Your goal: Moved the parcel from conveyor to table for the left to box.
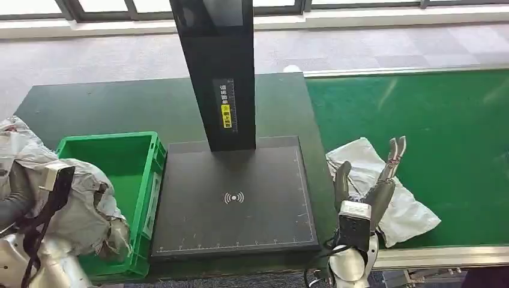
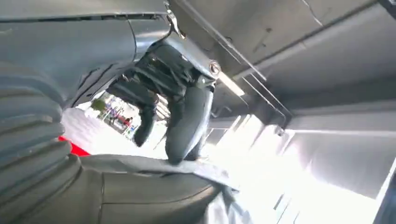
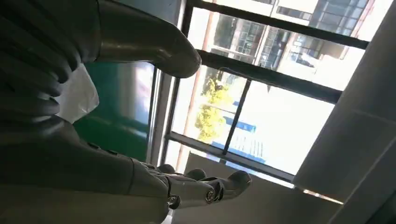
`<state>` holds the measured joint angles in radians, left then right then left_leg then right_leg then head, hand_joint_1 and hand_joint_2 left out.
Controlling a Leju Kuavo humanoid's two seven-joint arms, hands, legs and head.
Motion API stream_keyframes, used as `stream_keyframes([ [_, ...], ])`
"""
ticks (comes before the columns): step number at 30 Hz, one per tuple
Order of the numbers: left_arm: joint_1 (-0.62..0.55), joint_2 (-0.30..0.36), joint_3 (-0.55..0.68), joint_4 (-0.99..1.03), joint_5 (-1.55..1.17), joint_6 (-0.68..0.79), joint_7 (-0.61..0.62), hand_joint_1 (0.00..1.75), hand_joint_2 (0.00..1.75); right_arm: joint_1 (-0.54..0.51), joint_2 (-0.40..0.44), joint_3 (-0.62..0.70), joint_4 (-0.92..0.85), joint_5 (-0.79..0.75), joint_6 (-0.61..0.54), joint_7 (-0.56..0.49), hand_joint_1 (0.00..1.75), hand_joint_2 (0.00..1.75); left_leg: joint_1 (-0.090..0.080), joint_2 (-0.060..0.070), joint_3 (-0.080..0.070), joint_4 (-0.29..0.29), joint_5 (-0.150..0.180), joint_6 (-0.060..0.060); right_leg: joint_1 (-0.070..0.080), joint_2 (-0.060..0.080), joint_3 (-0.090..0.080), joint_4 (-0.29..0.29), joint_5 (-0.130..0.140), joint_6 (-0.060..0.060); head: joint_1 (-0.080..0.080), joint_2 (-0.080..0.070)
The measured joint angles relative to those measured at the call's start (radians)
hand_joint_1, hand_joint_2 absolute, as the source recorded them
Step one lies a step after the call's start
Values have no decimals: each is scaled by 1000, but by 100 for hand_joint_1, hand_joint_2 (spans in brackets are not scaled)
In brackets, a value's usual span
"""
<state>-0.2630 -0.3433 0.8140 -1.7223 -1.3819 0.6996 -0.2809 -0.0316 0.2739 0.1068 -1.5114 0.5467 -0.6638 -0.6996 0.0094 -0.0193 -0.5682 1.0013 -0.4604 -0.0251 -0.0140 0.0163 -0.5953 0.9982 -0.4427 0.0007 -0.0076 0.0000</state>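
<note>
Fingers (image 1: 396,150) of right hand (image 1: 367,189) spread, empty, above white parcel (image 1: 408,213) on conveyor (image 1: 444,120); soft, light poly bag, prob. slippery — pinch mid-body; left hand (image 2: 177,112) open at grey bag (image 1: 84,210).

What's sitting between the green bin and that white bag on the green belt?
In the head view, a black scanner platform with an upright black post sits on the table between the green bin and the white bag.

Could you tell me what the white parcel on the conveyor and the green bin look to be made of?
White parcel: apparently thin plastic film, matte and soft, judging by its wrinkles. Green bin: likely rigid moulded plastic, with a thick, slightly glossy rim.
</note>
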Motion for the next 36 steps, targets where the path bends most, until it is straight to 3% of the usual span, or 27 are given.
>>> stream_keyframes([
  [4,2,2,-98,27,-108,0,166,0,0,0,0,-1,0,12,26,0,0,175,0,0,-1,0,0,0,0,-1,0,0,0,0,0,0],
  [20,17,7,-236,101,-109,0,197,0,0,-1,0,-3,15,20,48,0,0,175,0,-1,-2,0,0,0,0,-1,0,0,0,0,0,0],
  [24,17,9,-241,116,-79,0,157,0,0,-2,0,-3,19,19,47,0,0,175,0,-1,-2,0,0,0,0,-1,-1,0,0,0,0,0],
  [28,13,9,-299,250,241,-17,-75,0,0,-2,0,-6,23,10,59,0,0,175,-1,-2,-1,0,0,0,0,-1,0,-1,0,0,0,0],
  [31,4,11,-373,345,274,-14,-104,0,0,-2,0,-10,23,8,65,0,0,175,0,-1,-2,0,0,0,-1,-1,-1,-1,1,1,0,0],
  [32,2,12,-388,367,274,-14,-103,0,175,-1,0,-13,23,7,66,0,0,175,0,-1,-2,0,0,0,-1,-1,-1,-1,1,1,0,0],
  [36,-2,15,-428,422,275,-10,-84,0,175,0,0,-19,24,6,64,0,0,175,0,-1,-2,0,0,0,-1,0,-1,-1,1,1,0,0],
])
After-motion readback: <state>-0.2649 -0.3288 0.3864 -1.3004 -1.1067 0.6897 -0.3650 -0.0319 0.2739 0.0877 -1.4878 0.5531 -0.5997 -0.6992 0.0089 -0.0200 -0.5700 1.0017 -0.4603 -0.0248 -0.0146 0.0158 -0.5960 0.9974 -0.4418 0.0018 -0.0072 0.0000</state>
